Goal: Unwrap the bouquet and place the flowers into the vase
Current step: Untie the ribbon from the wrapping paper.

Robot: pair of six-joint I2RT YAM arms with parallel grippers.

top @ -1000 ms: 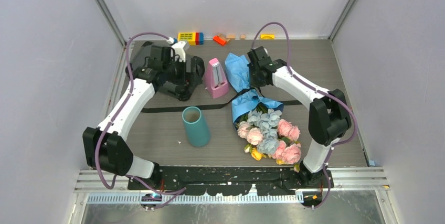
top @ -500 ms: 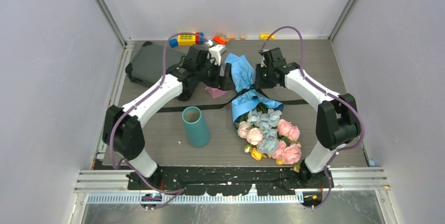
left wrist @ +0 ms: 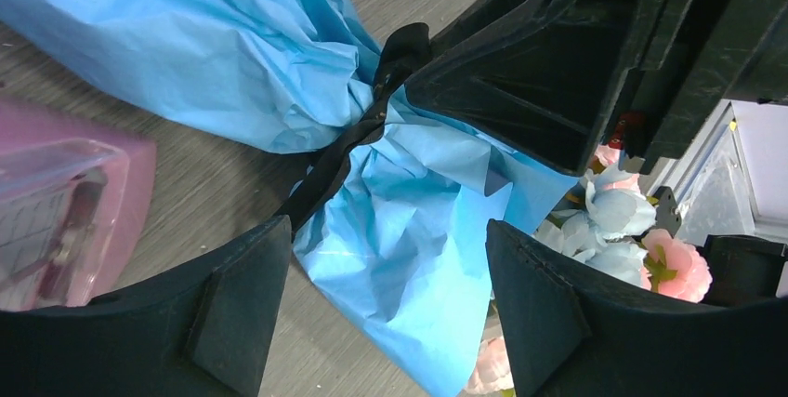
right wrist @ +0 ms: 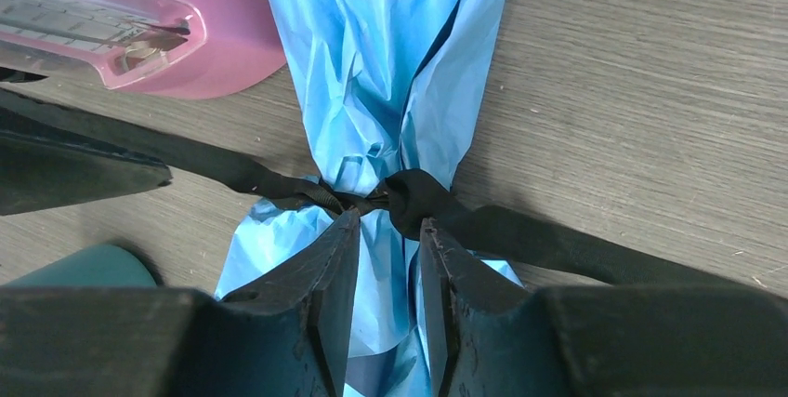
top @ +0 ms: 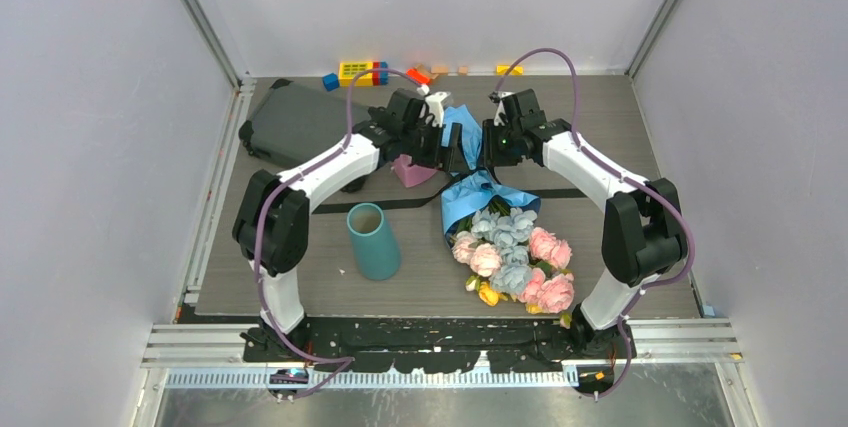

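I'm on the unwrapping step: the tie is not yet undone. The bouquet (top: pixel 500 237) lies flat on the surface (top: pixel 600 107), and its blue wrap (left wrist: pixel 409 230) is cinched by the black ribbon knot (right wrist: pixel 372 197).

The right fingers (right wrist: pixel 334 285) are only narrowly parted, and the knot sits right at their tips with wrap showing through the gap. I'd say nothing is pinched, though from the wrist view I can't tell whether the tips touch the ribbon. The left fingers (left wrist: pixel 242 304) are spread wide and released. They hang above the cinched waist with the knot just beyond them and the pink metronome (right wrist: pixel 139 16) close at their outer side.

The flowers (top: pixel 515 257) fan out on the near side of both pairs of fingers. The vase (top: pixel 373 242) stands upright and apart, nearer the base of the left arm.

Next, I reckon one pair must clamp a ribbon tail or the knot itself while the other pins the wrap, then pull so the tie slips loose without dragging the bunch.
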